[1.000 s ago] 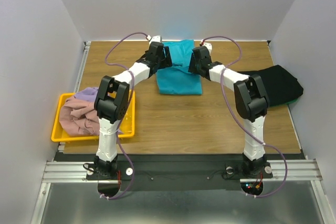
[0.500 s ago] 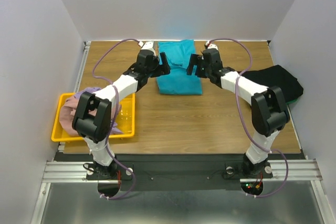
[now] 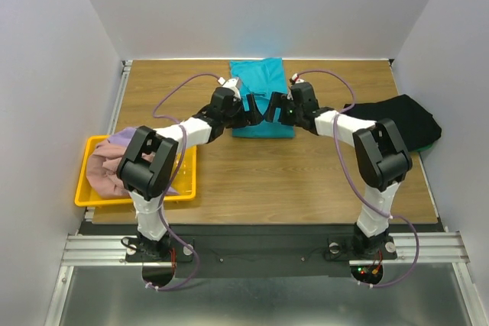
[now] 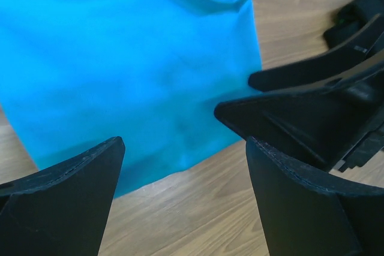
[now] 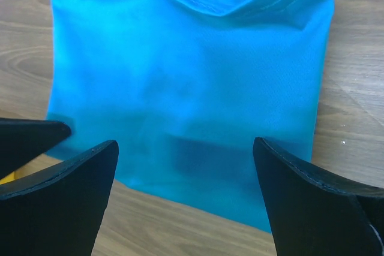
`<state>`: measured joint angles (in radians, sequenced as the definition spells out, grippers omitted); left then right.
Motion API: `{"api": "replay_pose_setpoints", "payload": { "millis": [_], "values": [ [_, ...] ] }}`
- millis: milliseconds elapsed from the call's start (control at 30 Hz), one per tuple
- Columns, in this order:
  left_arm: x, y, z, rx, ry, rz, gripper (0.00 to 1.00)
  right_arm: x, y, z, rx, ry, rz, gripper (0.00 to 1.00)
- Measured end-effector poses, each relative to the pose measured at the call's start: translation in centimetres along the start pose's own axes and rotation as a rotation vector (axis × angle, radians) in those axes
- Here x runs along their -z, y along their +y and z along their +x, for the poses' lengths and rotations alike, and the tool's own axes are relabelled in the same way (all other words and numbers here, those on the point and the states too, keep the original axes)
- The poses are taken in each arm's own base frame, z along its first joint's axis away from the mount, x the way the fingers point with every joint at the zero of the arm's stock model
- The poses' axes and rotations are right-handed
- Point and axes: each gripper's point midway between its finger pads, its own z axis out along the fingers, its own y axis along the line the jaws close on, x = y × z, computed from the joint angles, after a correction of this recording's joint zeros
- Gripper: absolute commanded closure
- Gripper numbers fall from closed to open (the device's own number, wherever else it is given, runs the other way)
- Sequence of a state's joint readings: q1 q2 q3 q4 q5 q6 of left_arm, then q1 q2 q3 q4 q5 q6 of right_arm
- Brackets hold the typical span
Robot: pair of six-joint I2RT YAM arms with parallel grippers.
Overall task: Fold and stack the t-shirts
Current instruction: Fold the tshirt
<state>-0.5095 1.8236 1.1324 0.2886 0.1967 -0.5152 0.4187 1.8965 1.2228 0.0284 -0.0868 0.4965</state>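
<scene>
A teal t-shirt (image 3: 257,80) lies folded flat at the back middle of the table; it also shows in the left wrist view (image 4: 132,58) and the right wrist view (image 5: 192,76). My left gripper (image 3: 248,112) is open and empty over the shirt's near edge (image 4: 183,202). My right gripper (image 3: 272,108) is open and empty beside it, over the same edge (image 5: 186,190). The two grippers nearly touch. A black t-shirt (image 3: 403,118) lies at the right, on a green one (image 3: 435,140). Dusty pink (image 3: 107,172) and lavender (image 3: 127,137) shirts sit in the tray.
A yellow plastic tray (image 3: 85,198) stands at the table's left edge. The right gripper's fingers (image 4: 300,118) cross the left wrist view. White walls close in the table at the back and both sides.
Both grippers have come back from the shirt's far sides and moved together at its near edge, open throughout. The teal shirt lies still.
</scene>
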Motion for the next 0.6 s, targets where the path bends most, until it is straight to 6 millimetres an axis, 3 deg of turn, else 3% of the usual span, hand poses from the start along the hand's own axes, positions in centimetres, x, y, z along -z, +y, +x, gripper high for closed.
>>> {"api": "replay_pose_setpoints", "payload": {
  "millis": [167,233,433,600],
  "values": [
    [-1.0,1.7,2.9,0.017,0.066,-0.026,0.06,-0.7,-1.2,2.1,-0.022,0.034,0.02,0.0],
    [-0.7,3.0,5.1,0.03,0.102,-0.051,0.06,-0.5,-1.7,3.0,-0.033,0.034,0.02,0.0],
    [1.6,3.2,6.9,0.055,0.069,-0.02,0.06,3.0,-2.4,5.9,-0.078,0.037,-0.002,0.0],
    [4.6,1.7,10.4,0.056,0.089,0.009,0.06,6.8,-2.0,9.9,-0.104,0.055,-0.035,0.0]
  ]
}}
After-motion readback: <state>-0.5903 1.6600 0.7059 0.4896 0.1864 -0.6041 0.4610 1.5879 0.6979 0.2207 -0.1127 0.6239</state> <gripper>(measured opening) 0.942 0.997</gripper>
